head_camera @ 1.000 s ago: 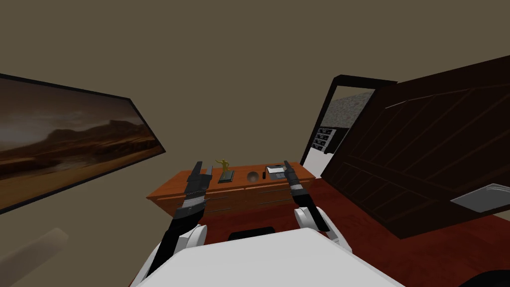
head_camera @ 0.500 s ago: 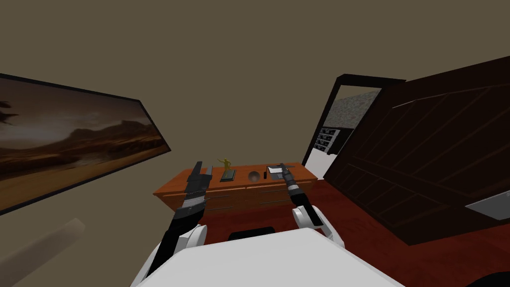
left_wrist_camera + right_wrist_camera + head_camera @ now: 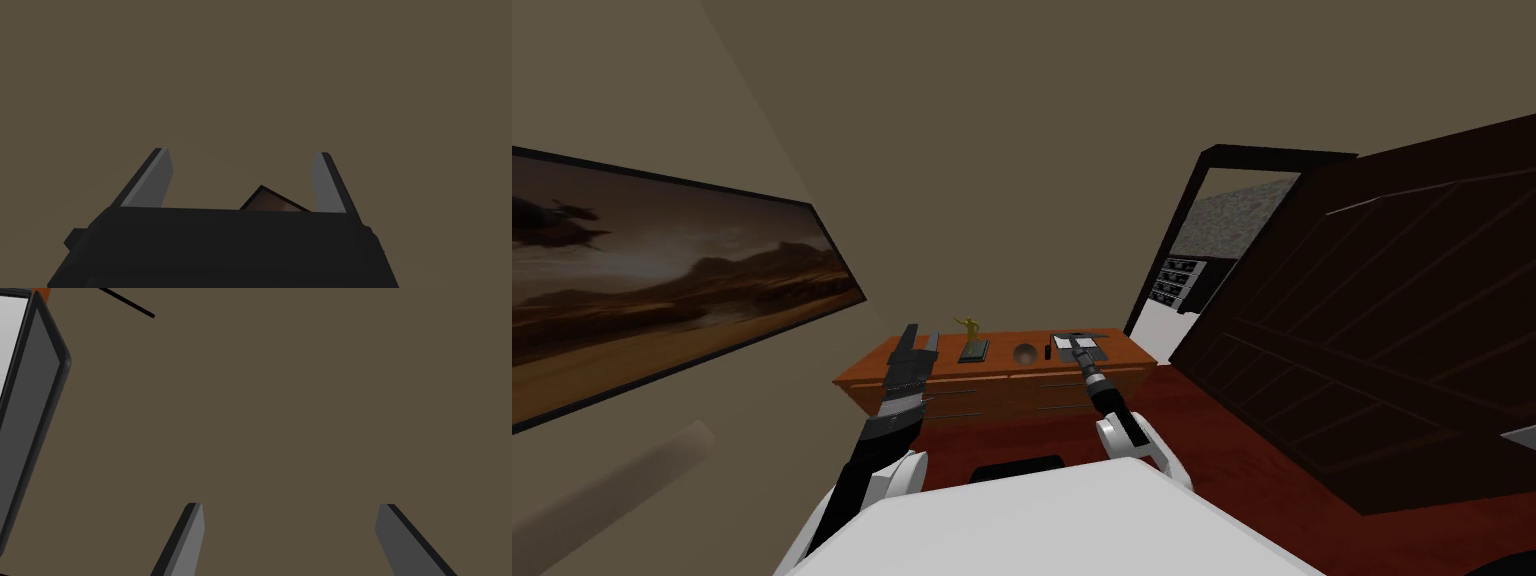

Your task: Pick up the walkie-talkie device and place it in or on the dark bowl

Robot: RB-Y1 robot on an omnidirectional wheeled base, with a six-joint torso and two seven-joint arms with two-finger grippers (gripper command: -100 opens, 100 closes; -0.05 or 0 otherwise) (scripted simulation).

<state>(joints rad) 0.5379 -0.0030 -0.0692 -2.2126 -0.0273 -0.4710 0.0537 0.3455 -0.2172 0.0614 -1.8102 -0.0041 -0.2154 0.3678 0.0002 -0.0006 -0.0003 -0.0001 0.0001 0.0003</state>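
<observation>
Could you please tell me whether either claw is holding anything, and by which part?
Nothing is held. The left claw and the right claw are both open and empty; the walkie-talkie lies on the dresser.

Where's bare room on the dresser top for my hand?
Free: dresser left end up to figurine; gap between figurine and bowl; right end past the tablet. Crowded: walkie-talkie squeezed between bowl and tablet.

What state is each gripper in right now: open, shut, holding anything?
Left gripper: open, holding nothing.
Right gripper: open, holding nothing.
</observation>
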